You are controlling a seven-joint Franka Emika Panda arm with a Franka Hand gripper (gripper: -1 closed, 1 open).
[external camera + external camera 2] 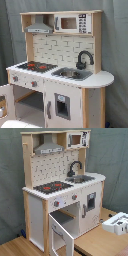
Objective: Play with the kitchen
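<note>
In the first exterior view the kitchen (pixel 60 70) fills most of the picture, standing before a grey curtain (pixel 116 45). On its white counter (pixel 102 79) the black stovetop (pixel 36 66) with red rings sits toward the first exterior view's left end, the sink (pixel 71 74) sits right of it, and the black faucet (pixel 84 59) curves up at the sink's back edge. Above, the grey hood (pixel 39 26) hangs under the top shelf on the left and the microwave (pixel 72 23) sits on the right. Below the stovetop the oven door (pixel 6 106) stands swung open at the lower left edge. A closed door (pixel 62 106) with a dark window lies under the sink. A white part of the arm shows at the bottom left corner here.

In the second exterior view the kitchen (pixel 62 188) stands on a wooden floor (pixel 100 245), its oven door (pixel 64 228) open toward the camera. Stovetop (pixel 52 187) lies at the counter's near left, sink (pixel 82 178) and faucet (pixel 74 168) beyond. The gripper (pixel 119 223), white and grey, sits at the second exterior view's right edge, low, well apart from the kitchen; whether its jaws are wide or narrow I cannot tell.
</note>
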